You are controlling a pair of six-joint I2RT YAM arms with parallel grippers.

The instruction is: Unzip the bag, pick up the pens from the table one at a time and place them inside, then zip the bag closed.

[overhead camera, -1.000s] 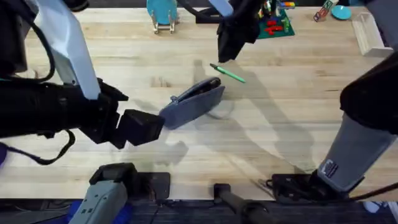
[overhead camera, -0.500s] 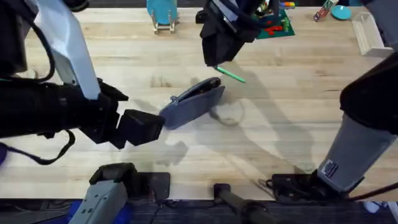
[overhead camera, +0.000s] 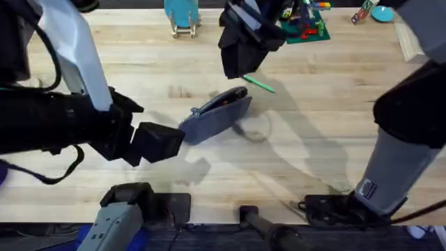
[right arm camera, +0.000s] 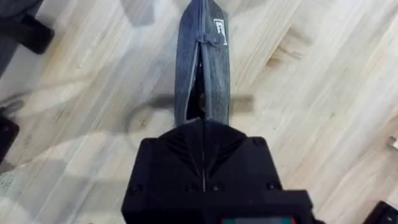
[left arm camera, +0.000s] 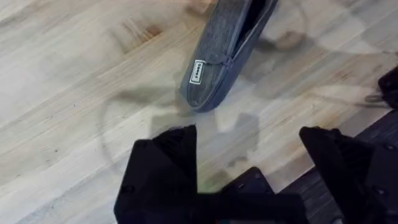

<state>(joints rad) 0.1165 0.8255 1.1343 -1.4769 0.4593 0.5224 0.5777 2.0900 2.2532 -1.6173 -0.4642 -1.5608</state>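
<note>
The blue-grey bag lies slanted mid-table, and its zipper gapes a little at the far end. Just beyond that end a light-green pen rests on the table. My right gripper hovers over the bag's far end and the pen's tip. Its fingers are shut together with nothing visible between them. My left gripper sits by the bag's near end, apart from it. It is open wide, with bare wood between its fingers.
Along the far edge stand a blue stand, a green board with red pieces and a clear box. The arm bases and cables take up the near edge.
My right gripper has moved left and slightly nearer, from beyond the pen to over the bag's far end. The left arm, bag and pen have stayed put.
</note>
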